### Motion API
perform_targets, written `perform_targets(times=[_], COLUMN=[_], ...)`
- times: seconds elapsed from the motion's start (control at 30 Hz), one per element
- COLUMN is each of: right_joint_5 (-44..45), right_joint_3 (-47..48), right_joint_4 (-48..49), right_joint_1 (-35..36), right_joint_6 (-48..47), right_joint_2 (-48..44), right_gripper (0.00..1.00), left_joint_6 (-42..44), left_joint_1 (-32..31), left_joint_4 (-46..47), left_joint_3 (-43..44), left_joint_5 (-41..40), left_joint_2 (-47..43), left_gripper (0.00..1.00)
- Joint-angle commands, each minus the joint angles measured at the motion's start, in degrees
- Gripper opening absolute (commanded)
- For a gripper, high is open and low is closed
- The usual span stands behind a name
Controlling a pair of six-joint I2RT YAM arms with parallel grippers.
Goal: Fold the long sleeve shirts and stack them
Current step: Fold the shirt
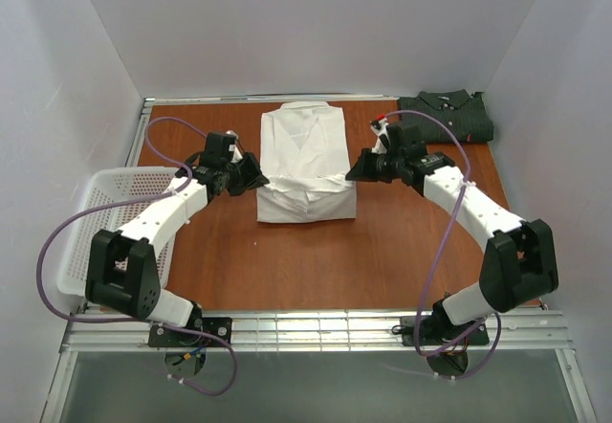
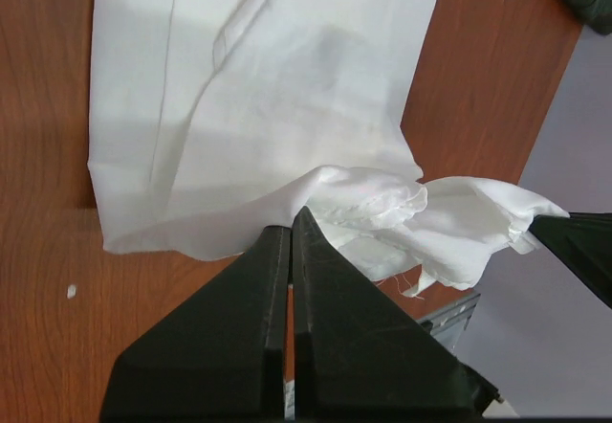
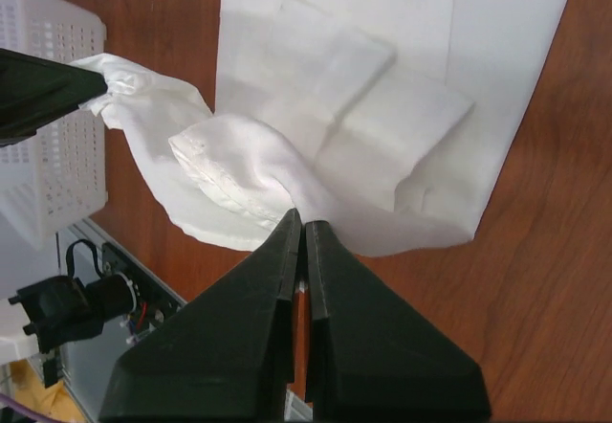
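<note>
- In the top external view, the white shirt is seen lying in the middle of the table, with its near part doubled up. The dark striped shirt is found folded at the far right corner, apart from it. The left gripper and the right gripper are set against opposite side edges of the white shirt. A white basket is placed at the table's left edge.
- In the left wrist view, the left fingers are shown pressed together on a bunched edge of white cloth, raised off the wood. So thin a bite is judged likely to slip if the cloth is drawn taut.
- In the right wrist view, the right fingers are likewise clamped on a gathered fold. If the two arms were moved unevenly, a skewed fold could be produced, and the crumpled hem could be pressed into the crease.
</note>
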Motion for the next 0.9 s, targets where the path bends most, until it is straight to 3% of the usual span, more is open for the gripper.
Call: perform_targets(times=[0.0, 0.17, 0.37, 0.87], right_joint_5=[-2.7, -4.7, -6.4, -8.1], right_joint_3=[7.6, 16.5, 20.5, 24.5], right_joint_4=[2.0, 2.7, 3.6, 8.8], right_joint_1=[-1.7, -3.4, -4.6, -7.0], right_joint_6=[-3.4, -4.6, -5.4, -4.9], right_joint_2=[5.7, 16.8, 26.2, 36.6], right_gripper=[0.01, 0.01, 0.01, 0.01], left_joint_6=[2.7, 3.8, 4.2, 5.7], left_joint_1=[1.5, 3.2, 4.4, 5.0], left_joint_4=[3.8, 7.2, 11.1, 19.2], left_joint_3=[5.1, 9.5, 12.8, 13.4], left_joint_5=[-1.2, -0.9, -1.4, -4.9], left_joint_2=[4.2, 14.3, 23.2, 29.3], left_gripper=[0.0, 0.0, 0.0, 0.03])
